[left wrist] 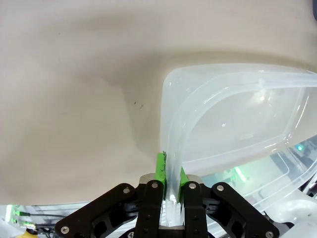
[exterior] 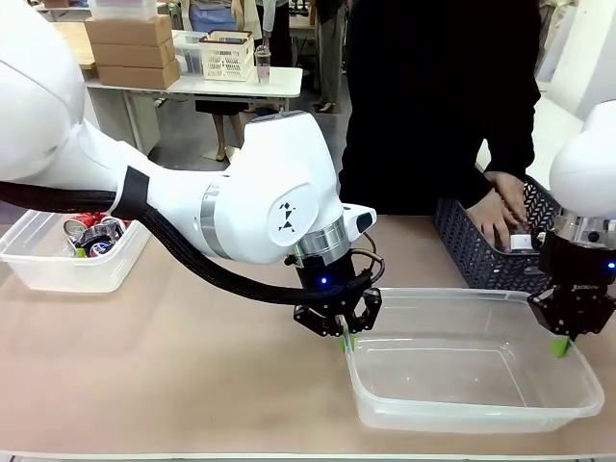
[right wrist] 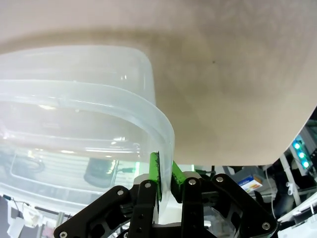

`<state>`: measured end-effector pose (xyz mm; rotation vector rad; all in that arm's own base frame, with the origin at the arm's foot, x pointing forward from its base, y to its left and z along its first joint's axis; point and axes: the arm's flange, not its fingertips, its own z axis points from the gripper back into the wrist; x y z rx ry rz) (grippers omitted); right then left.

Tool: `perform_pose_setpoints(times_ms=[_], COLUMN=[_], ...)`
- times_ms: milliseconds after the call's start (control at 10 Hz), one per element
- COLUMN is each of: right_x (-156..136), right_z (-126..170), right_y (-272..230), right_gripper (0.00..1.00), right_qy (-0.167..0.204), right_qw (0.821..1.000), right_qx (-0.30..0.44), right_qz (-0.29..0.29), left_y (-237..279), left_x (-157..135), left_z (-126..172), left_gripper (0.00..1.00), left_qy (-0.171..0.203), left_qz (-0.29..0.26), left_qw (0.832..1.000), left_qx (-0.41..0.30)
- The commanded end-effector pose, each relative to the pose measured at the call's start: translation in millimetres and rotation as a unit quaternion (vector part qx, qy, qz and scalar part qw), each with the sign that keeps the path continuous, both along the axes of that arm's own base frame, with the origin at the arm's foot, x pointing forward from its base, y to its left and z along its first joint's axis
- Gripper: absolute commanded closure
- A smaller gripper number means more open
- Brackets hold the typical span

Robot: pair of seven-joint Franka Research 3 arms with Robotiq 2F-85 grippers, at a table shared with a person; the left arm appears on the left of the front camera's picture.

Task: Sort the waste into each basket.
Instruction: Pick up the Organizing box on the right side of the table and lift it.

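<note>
Left hand [exterior: 346, 337] and right hand [exterior: 560, 344] are clamped shut on opposite rims of the empty tub [exterior: 462, 423] at near right; the next move probably calls for a level, matched lift.

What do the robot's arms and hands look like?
Rounded glossy white shells. The left arm has a small black triangle marking, a silver wrist ring and a black ribbed cable alongside. The left gripper and right gripper are black linkages with small blue lights above; their fingers wear bright green pads.

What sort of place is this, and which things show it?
Likely a robotics lab: the white left arm and right arm each grip a clear tub by its rim, and cardboard boxes sit stacked on a far table.
</note>
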<state>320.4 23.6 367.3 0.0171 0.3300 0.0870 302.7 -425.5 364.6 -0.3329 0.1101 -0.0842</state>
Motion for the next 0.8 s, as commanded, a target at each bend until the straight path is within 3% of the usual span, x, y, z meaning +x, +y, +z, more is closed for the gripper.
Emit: perform_pose_setpoints(times_ms=[0, 200, 400, 700], right_x=[-60.0, -54.3, -45.4, -21.4], right_z=[-22.7, 10.1, 59.1, 118.1], right_y=[-11.1, -4.2, 17.4, 52.3], right_gripper=[1.00, 1.00, 1.00, 1.00], right_qy=[0.002, 0.033, 0.042, 0.056], right_qw=[1.000, 0.999, 0.998, 0.997], right_qx=[0.001, 0.004, 0.023, 0.029], right_qz=[-0.006, -0.022, -0.042, -0.042], left_y=[10.7, 44.7, 108.7, 166.6], left_x=[-1.2, -0.6, 2.0, 1.5], left_z=[4.6, 32.1, 74.6, 106.8], left_gripper=[1.00, 1.00, 1.00, 1.00], left_qy=[-0.009, -0.009, -0.004, -0.015], left_qz=[0.011, -0.012, -0.016, 0.035], left_qw=[1.000, 1.000, 1.000, 0.999], left_qx=[0.019, 0.010, -0.023, -0.038])
